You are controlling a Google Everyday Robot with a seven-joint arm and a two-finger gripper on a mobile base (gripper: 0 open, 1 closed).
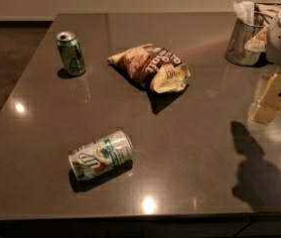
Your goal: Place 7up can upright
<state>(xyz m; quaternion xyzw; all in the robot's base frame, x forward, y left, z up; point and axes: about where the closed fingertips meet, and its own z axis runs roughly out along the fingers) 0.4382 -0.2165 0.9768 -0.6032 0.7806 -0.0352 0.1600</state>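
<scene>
Sideways, the white-and-silver, green-lettered aluminium 7up can point(101, 155) lies near the front edge of the dark desk point(194, 148), long axis running front-left to back-right; the cream end effector point(272, 97) hangs by the right edge, fully open.

- Crumpled brown-and-cream crisp bag point(152, 67) lying on a glossy grey-brown stone tabletop point(189, 157).
- Dark green aluminium can point(71, 53), upright, left of the bag, apart.
- Metal mesh cup point(242, 43) holding paper, right of the bag, well apart.

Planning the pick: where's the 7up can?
The 7up can lies on its side at the table's front left, nearer the camera than the chip bag; the gripper is at far right.
</scene>
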